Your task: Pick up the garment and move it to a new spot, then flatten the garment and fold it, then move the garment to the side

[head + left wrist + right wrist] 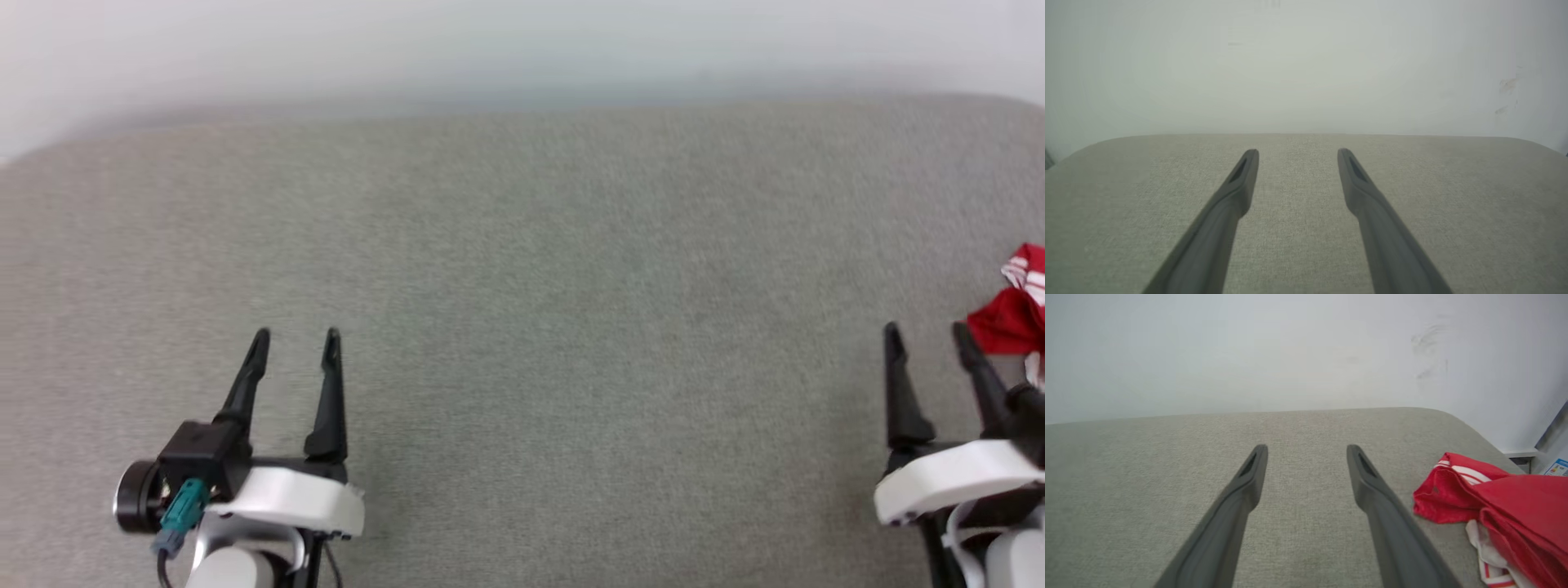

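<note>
Garment (1515, 506) lies crumpled at the right end of the tabletop (522, 286), a heap of red cloth with a white-striped band folded over on top and some white cloth with red trim poking out beneath it. From my head I catch just its near corner (1012, 318), cut off by the right edge of the view, beside the tip of the outer one of my right fingers (900, 392). Along my right wrist those fingers (1249, 477) stand wide apart with nothing between them but grey weave, and a narrow strip of that weave separates the outer one from the red cloth, so I am near it and not touching. My left fingers (330, 400) are well away on the other side, over bare surface at the lower left, also spread wide and holding nothing; along that wrist (1241, 183) they point straight toward the far edge. Both pairs point the same way, away from me. The tabletop is covered in plain grey fabric and has rounded far corners. Behind it rises a pale wall (1290, 355) with a few faint scuffs toward its right side. My fingertips hang above the fabric, though how far above it I cannot tell.
</note>
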Controlling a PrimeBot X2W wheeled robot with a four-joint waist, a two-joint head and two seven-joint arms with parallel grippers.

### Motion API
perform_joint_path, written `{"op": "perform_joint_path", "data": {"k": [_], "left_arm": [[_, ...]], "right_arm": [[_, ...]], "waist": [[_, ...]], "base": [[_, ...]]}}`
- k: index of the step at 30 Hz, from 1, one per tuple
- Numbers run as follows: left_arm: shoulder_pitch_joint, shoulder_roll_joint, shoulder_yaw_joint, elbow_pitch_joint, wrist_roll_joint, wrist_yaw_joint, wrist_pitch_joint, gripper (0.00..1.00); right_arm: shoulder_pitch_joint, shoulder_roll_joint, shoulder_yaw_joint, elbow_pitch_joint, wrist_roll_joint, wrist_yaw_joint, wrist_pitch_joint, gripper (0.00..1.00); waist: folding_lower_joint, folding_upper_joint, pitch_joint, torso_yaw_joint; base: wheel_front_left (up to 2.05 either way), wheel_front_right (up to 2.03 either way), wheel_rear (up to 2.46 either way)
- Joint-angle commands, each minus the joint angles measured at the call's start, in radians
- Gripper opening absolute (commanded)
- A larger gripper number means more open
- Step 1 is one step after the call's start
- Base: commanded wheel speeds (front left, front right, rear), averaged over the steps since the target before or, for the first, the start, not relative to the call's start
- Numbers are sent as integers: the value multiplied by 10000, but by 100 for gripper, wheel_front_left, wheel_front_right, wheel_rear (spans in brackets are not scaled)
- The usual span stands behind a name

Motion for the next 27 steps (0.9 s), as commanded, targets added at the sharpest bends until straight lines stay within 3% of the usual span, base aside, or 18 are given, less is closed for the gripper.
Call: {"op": "perform_joint_path", "data": {"k": [1,7,20,27], "left_arm": [[160,15,77,2,-15,45,-62,100],[754,132,452,195,60,118,-65,100],[1675,87,373,753,75,-123,-48,100],[1580,56,343,1000,78,-192,-48,100]], "right_arm": [[229,68,99,-227,106,-13,6,100],[1117,261,906,-1335,219,-13,461,100],[3233,322,1098,-3158,677,-12,1256,100],[3292,324,1073,-3330,728,-12,1410,100]], "waist": [[3,-1,-362,293],[3,-1,-865,549],[3,-1,-1936,550],[3,-1,-1944,525]], "base": [[0,0,0],[0,0,0],[0,0,0],[0,0,0]]}}
